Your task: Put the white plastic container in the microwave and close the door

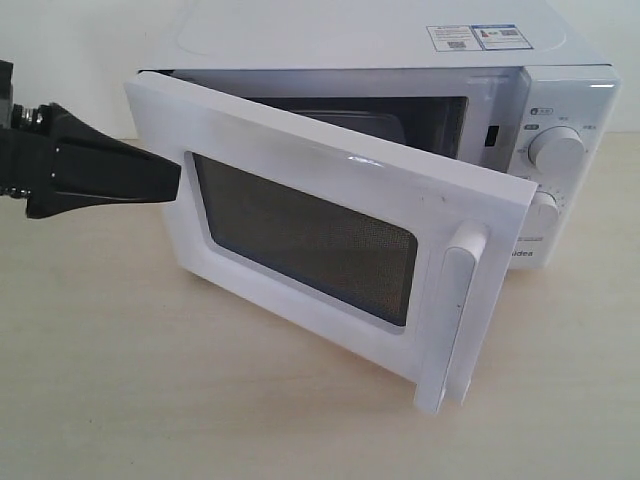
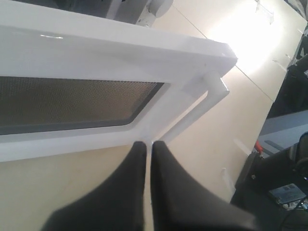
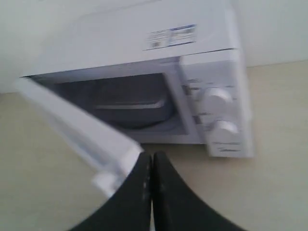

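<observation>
1. The desk [image 1: 150, 400] is pale wood-grain laminate, and its near edge is cut off
2. The door [image 1: 300, 165] is glossy white plastic with a dark mesh window [image 1: 300, 240] and a rounded bar handle [image 1: 455, 310]; it stands half open, swung toward the near edge
3. The left gripper [image 1: 172, 178] is matt black and clenched on nothing, its tip at the door's outer face beside the window; contact is hard to judge
4. The right gripper [image 3: 151, 159] is likewise pinched closed and empty, near the door's handle end
5. The microwave [image 1: 350, 40] sits toward the far edge; only "idea" of its brand shows past the door. It has two round dials [image 1: 557, 150], and the print on its top stickers [image 1: 478, 38] is too small to read
6. Inside the microwave lies a shallow box [image 3: 130, 103] with rounded corners, blurred
</observation>
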You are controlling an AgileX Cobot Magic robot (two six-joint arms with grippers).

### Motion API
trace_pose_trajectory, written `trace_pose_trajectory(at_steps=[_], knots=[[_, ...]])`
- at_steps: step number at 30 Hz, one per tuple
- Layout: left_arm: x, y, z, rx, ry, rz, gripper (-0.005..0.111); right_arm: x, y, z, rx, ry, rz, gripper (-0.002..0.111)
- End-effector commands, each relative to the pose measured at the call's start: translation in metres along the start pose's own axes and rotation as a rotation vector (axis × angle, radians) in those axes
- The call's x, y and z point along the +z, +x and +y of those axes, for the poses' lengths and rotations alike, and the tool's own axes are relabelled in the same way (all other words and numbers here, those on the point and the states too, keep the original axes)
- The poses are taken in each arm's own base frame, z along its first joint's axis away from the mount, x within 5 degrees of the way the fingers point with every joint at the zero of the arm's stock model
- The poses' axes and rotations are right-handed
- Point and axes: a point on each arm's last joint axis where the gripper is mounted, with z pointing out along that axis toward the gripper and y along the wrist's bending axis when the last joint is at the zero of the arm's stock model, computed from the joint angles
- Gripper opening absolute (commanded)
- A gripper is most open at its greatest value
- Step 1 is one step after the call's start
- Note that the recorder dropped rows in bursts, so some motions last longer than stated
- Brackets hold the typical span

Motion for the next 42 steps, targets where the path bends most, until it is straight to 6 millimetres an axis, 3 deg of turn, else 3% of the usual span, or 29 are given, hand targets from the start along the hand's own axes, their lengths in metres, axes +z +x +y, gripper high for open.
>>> trace_pose_trajectory(at_steps=[1, 11, 22, 27, 35, 42], knots=[[0.001, 0.001, -0.004, -0.018, 0.045, 0.005, 0.004, 0.022, -0.004, 0.025, -0.024, -0.342, 0.082, 0.0], [0.001, 0.002, -0.005, -0.019, 0.057, 0.011, 0.004, 0.083, -0.001, 0.014, 0.016, -0.417, 0.351, 0.0], [0.001, 0.0, -0.002, -0.016, 0.03, -0.007, 0.004, 0.127, 0.018, 0.025, 0.105, -0.392, 0.497, 0.0], [0.001, 0.001, -0.003, -0.012, 0.038, -0.002, 0.004, 0.137, 0.02, 0.016, 0.086, -0.24, 0.44, 0.0], [0.001, 0.0, -0.002, 0.0, 0.03, -0.006, 0.004, 0.142, 0.017, 0.01, 0.065, -0.186, 0.368, 0.0], [0.001, 0.001, -0.003, 0.0, 0.033, -0.003, 0.004, 0.15, 0.003, -0.005, 0.047, -0.028, 0.19, 0.0]])
